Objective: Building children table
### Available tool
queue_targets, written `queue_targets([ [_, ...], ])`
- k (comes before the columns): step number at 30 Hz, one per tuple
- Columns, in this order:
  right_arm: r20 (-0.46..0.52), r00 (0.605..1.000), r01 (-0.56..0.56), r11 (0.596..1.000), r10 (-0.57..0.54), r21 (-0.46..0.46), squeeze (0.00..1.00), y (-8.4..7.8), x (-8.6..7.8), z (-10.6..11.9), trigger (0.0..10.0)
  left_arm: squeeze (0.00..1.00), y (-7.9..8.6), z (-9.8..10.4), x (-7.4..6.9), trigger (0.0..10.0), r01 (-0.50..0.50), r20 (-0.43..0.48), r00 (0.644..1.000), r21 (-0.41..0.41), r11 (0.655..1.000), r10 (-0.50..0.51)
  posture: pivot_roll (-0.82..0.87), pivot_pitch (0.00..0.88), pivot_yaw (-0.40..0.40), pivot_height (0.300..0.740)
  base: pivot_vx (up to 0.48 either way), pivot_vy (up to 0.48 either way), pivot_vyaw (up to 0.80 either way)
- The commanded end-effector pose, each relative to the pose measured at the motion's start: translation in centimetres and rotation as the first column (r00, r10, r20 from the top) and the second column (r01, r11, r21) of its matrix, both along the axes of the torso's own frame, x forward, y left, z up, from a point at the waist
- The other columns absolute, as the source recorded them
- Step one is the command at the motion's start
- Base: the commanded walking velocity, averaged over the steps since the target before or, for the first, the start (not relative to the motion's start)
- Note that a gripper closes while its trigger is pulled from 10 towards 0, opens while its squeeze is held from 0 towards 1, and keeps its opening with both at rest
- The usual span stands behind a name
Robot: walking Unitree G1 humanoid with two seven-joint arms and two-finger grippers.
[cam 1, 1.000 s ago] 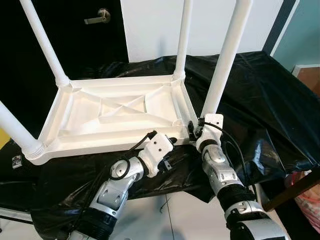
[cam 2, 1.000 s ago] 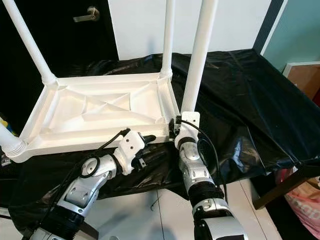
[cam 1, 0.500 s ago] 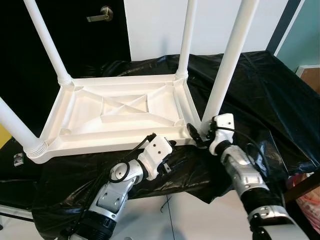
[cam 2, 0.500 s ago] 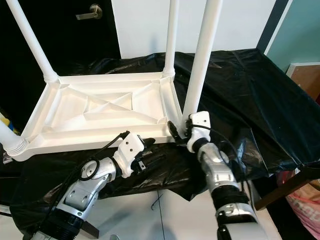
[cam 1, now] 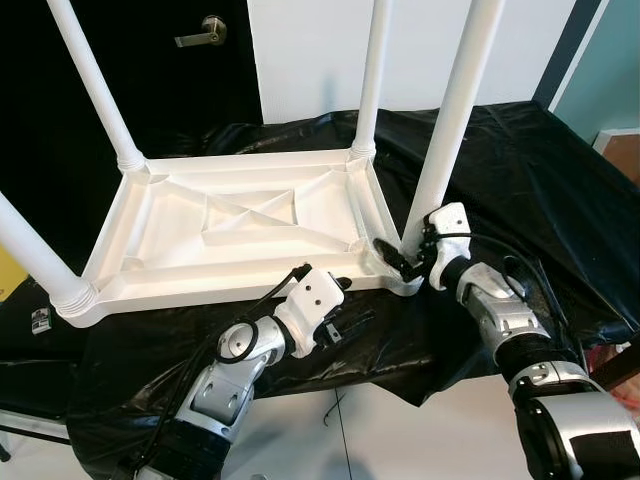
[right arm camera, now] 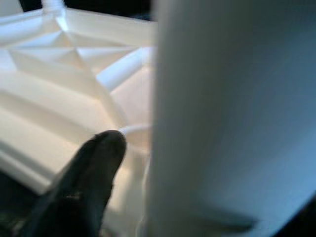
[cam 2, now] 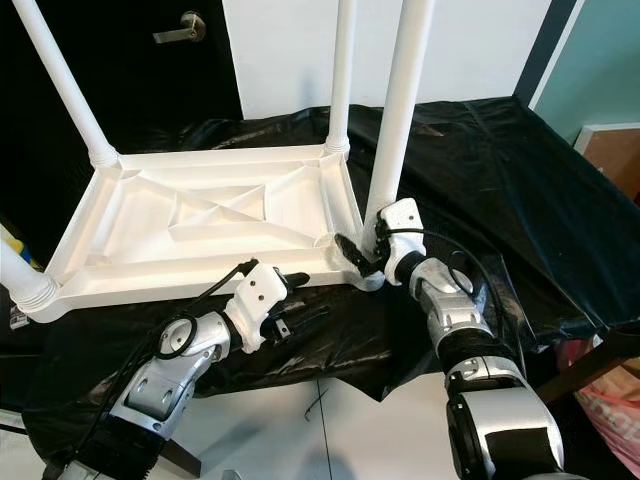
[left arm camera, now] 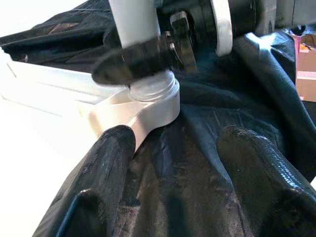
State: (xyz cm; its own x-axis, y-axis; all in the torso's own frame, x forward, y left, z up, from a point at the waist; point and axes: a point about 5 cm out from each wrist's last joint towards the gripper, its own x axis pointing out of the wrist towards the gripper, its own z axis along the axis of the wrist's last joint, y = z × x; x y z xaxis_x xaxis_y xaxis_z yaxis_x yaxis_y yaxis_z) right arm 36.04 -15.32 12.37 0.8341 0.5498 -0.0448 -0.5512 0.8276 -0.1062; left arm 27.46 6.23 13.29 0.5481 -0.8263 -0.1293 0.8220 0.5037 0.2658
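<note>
A white plastic children's table (cam 1: 230, 225) lies upside down on a black sheet, with its legs pointing up. The near right leg (cam 1: 455, 110) stands in its corner socket (left arm camera: 153, 96). My right gripper (cam 1: 408, 258) is open around the base of this leg, and one black finger (left arm camera: 133, 59) crosses in front of it. In the right wrist view the leg (right arm camera: 232, 113) sits close beside a fingertip (right arm camera: 98, 153). My left gripper (cam 2: 300, 300) is open just below the table's front edge. Its fingers (left arm camera: 111, 163) point toward that corner and hold nothing.
The black plastic sheet (cam 1: 520, 170) drapes over the work surface and hangs off the front edge. White floor (cam 1: 370, 430) lies below. A dark door with a lever handle (cam 1: 203, 30) is behind on the left. A pink bag (cam 2: 612, 400) sits at the lower right.
My right forearm has swung out to the right while its gripper stayed at the base of the near right leg. The left gripper has hardly moved.
</note>
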Motion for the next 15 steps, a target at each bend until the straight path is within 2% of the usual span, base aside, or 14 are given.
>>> queue_targets([
  [1, -0.024, 0.998, -0.052, 0.998, 0.052, -0.023, 0.00, 0.8, -0.4, -0.8, 0.0, 0.00, -0.1, -0.1, 0.0, 10.0, -0.007, 0.001, 1.000, 0.015, 1.000, 0.007, 0.03, 0.000, 0.003, 0.740, 0.000, 0.000, 0.00],
  [6, -0.037, 0.998, -0.058, 0.998, 0.057, -0.021, 0.00, 0.6, -0.7, -1.3, 0.0, 0.00, 0.0, -0.2, 0.0, 10.0, -0.011, 0.000, 1.000, 0.015, 1.000, 0.011, 0.03, 0.000, -0.001, 0.740, 0.000, 0.000, 0.00],
  [11, -0.052, 0.998, -0.018, 1.000, 0.017, 0.000, 0.00, -0.4, -0.8, -1.8, 0.0, 0.00, 0.0, -0.3, -0.2, 10.0, -0.013, -0.004, 1.000, 0.016, 1.000, 0.013, 0.03, 0.000, -0.003, 0.740, 0.000, 0.000, 0.00],
  [12, -0.053, 0.998, 0.025, 1.000, -0.024, 0.017, 0.00, -0.8, -0.8, -1.8, 10.0, 0.00, 0.0, -0.3, -0.2, 10.0, -0.013, -0.005, 1.000, 0.016, 1.000, 0.013, 0.02, 0.000, -0.002, 0.740, 0.000, 0.000, 0.00],
  [15, -0.044, 0.988, 0.149, 0.983, -0.145, 0.105, 0.00, -1.4, -0.7, -1.5, 10.0, 0.00, 0.0, -0.4, -0.2, 10.0, -0.009, -0.005, 1.000, 0.017, 1.000, 0.009, 0.02, 0.000, 0.004, 0.740, 0.000, 0.000, 0.00],
])
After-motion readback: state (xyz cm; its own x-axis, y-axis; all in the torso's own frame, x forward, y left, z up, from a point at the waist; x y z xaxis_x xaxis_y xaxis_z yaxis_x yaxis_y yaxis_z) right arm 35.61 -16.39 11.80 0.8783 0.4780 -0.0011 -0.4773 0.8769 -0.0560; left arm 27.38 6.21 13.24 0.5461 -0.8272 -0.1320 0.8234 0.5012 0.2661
